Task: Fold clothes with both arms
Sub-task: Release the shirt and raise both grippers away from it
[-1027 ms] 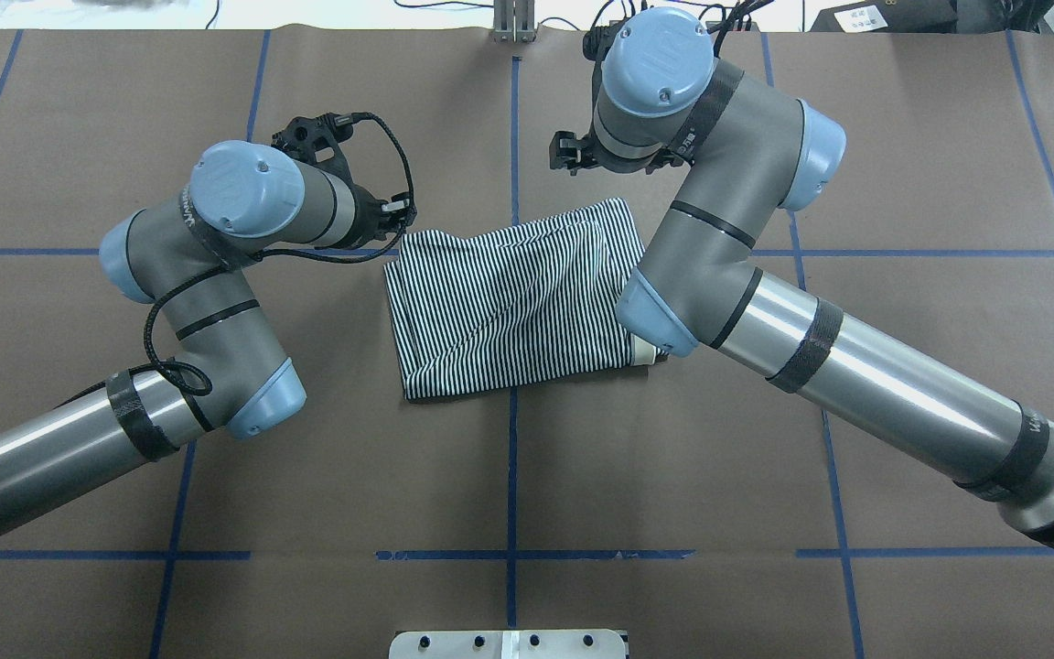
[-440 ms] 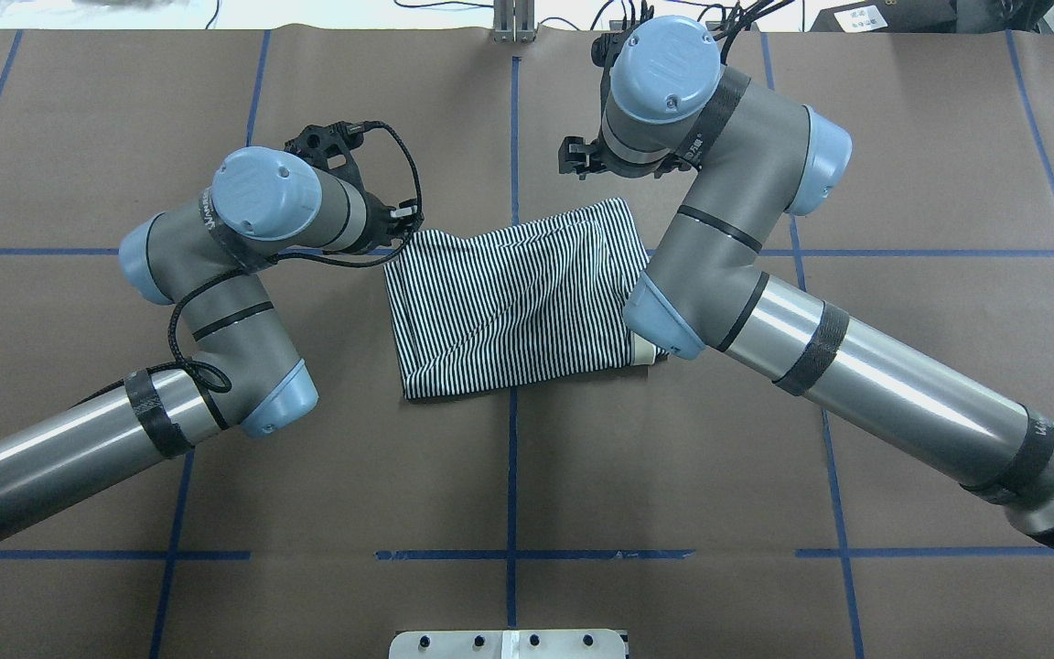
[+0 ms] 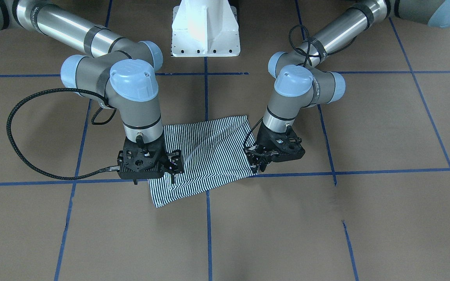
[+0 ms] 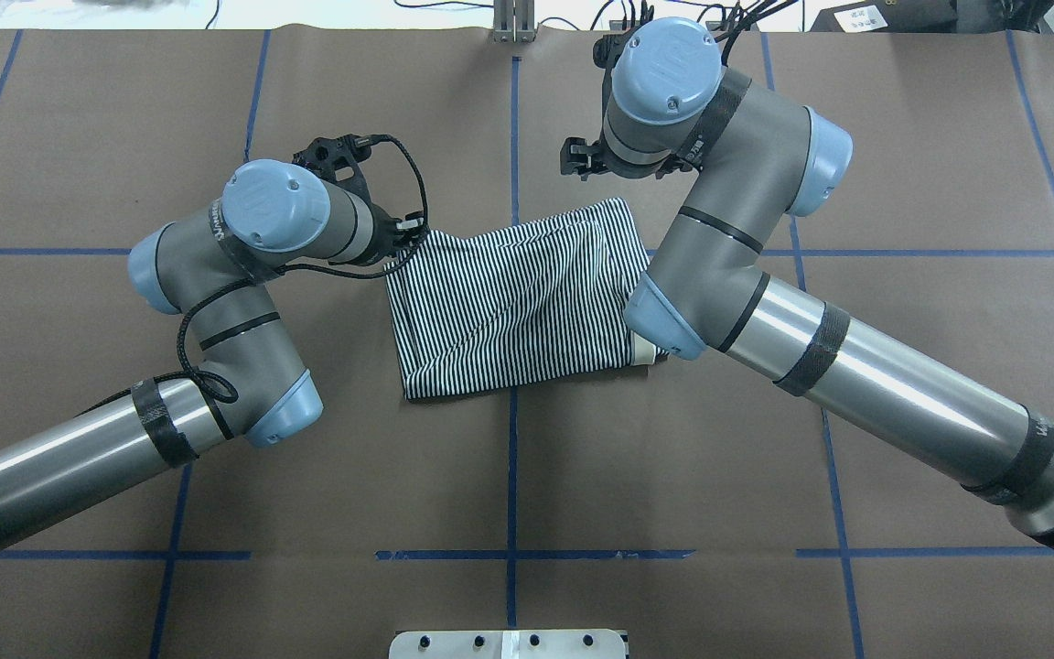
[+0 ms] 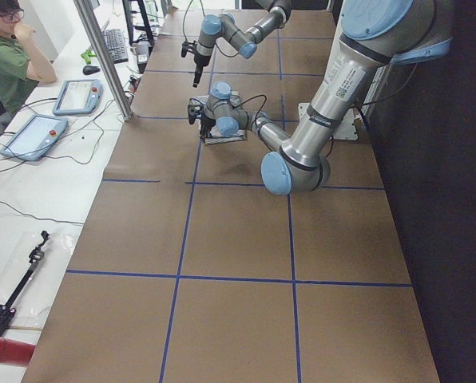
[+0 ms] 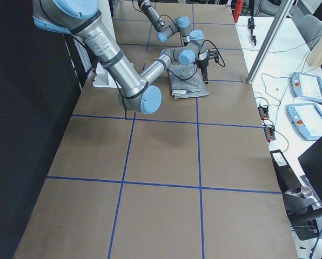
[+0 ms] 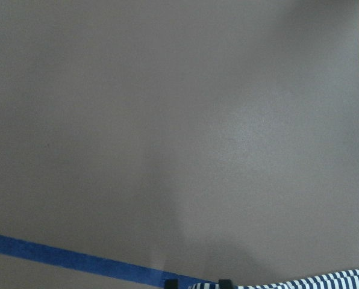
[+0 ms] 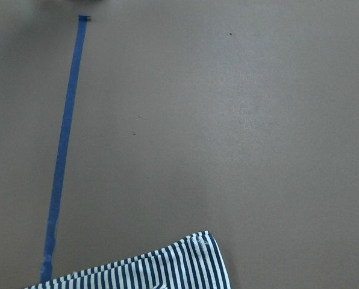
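Note:
The striped shirt (image 4: 509, 302) lies folded flat in a rough rectangle at the table's middle, also seen in the front view (image 3: 209, 156). My left gripper (image 4: 410, 224) hangs at its far left corner, fingers pointing down and apparently open (image 3: 257, 162). The left wrist view catches only a strip of the stripes (image 7: 324, 282). My right gripper (image 4: 573, 157) hovers just beyond the far right corner, apparently open and holding nothing (image 3: 173, 168). A shirt corner (image 8: 149, 271) lies below it in the right wrist view. A cream collar edge (image 4: 644, 351) peeks out under my right arm.
Blue tape lines (image 4: 512, 476) grid the brown table cover. The white pedestal base (image 3: 205, 27) stands at the robot's side. A black cable loop (image 3: 14, 128) trails from my right arm. A person (image 5: 2, 48) and teach pendants (image 5: 30, 136) are at the side bench.
My left arm has lowered its gripper slightly at the shirt's far left corner. My right gripper has shifted slightly right. The shirt has not moved.

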You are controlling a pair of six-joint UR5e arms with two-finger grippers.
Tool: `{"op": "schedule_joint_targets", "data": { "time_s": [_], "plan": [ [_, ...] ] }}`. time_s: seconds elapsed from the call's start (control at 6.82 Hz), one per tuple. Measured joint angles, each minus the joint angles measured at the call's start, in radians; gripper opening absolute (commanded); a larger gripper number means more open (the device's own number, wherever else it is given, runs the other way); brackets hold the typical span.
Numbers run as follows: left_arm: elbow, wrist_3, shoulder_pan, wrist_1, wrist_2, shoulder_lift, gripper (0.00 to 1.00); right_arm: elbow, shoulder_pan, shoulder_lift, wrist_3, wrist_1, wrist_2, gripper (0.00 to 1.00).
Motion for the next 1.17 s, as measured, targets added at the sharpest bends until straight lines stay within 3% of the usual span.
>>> {"op": "schedule_joint_targets", "data": {
  "time_s": [0.15, 0.29, 0.73, 1.17],
  "plan": [
    [0.000, 0.000, 0.003, -0.001, 0.000, 0.000, 0.07, -0.001, 0.000, -0.001, 0.000, 0.000, -0.001, 1.00],
    [0.000, 0.000, 0.005, -0.001, 0.000, 0.000, 0.00, -0.001, 0.000, -0.001, 0.000, 0.000, -0.001, 1.00],
    [-0.013, 0.014, 0.004, 0.003, 0.000, 0.009, 0.00, -0.002, 0.000, -0.001, 0.000, 0.000, -0.001, 1.00],
    [-0.064, 0.148, -0.028, 0.003, 0.000, 0.064, 0.00, -0.004, 0.000, -0.002, 0.000, 0.000, -0.003, 1.00]
  ]
}}
